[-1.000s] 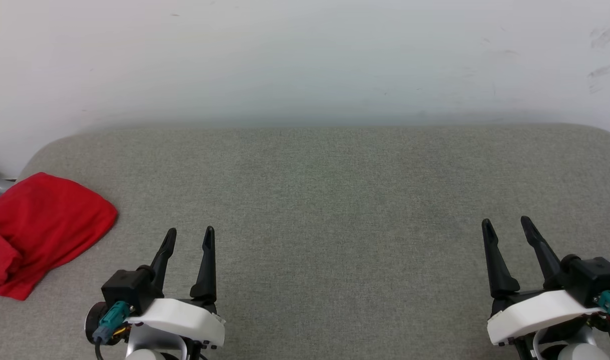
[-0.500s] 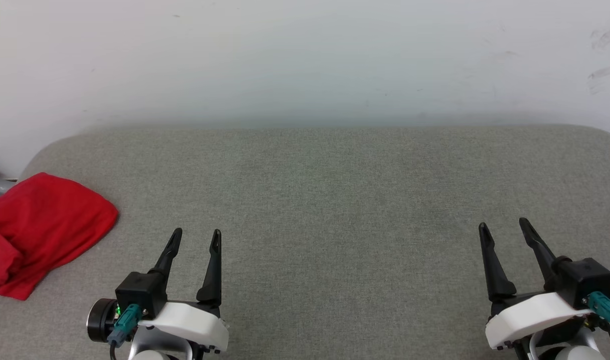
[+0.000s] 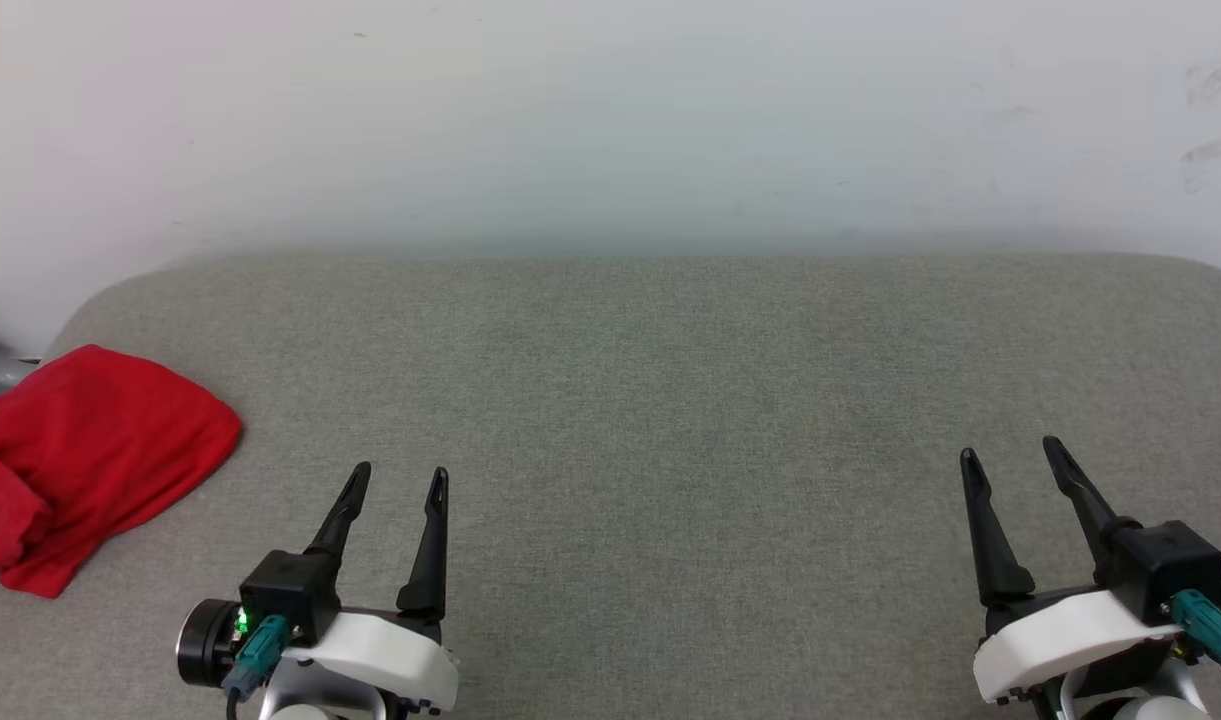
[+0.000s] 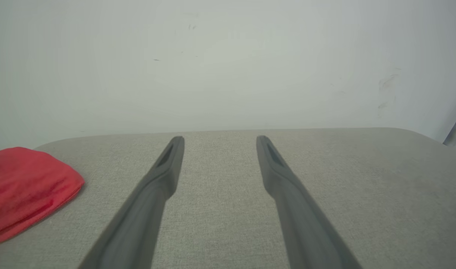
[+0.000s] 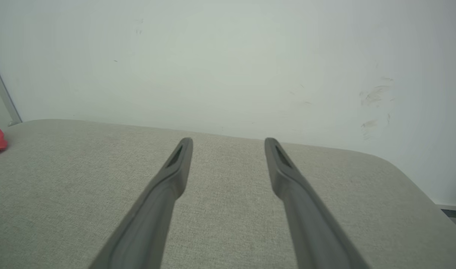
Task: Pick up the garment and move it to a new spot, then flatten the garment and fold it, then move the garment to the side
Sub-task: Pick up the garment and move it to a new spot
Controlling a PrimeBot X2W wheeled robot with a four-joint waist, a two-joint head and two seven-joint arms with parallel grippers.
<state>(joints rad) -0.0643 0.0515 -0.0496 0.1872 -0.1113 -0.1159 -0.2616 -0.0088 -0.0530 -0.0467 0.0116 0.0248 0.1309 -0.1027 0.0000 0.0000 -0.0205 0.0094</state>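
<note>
Since a second ago the left gripper point(image 3: 401, 470) has slid a little to the right and drawn back toward the robot in the head view, its wrist turned enough that a small green light point(image 3: 240, 622) now shows on the dark housing behind the fingers. The right gripper point(image 3: 1010, 449) has hardly shifted, only settling slightly lower at the lower right. Both stand with their two dark fingers spread wide and nothing between them, as they did before; each wrist view shows bare grey fabric in the gap. The garment point(image 3: 90, 450) lies where it lay, a crumpled red heap at the far left edge of the grey cloth surface point(image 3: 670, 400), partly cut off by the frame, well apart from the left gripper and farther still from the right. Only plain red cloth shows; no lettering or sleeves can be made out. Its tiny drift in the head view matches the drift of the marks on the pale wall point(image 3: 610, 120) behind, so the camera has shifted, not the cloth. Neither gripper touches the garment.
</note>
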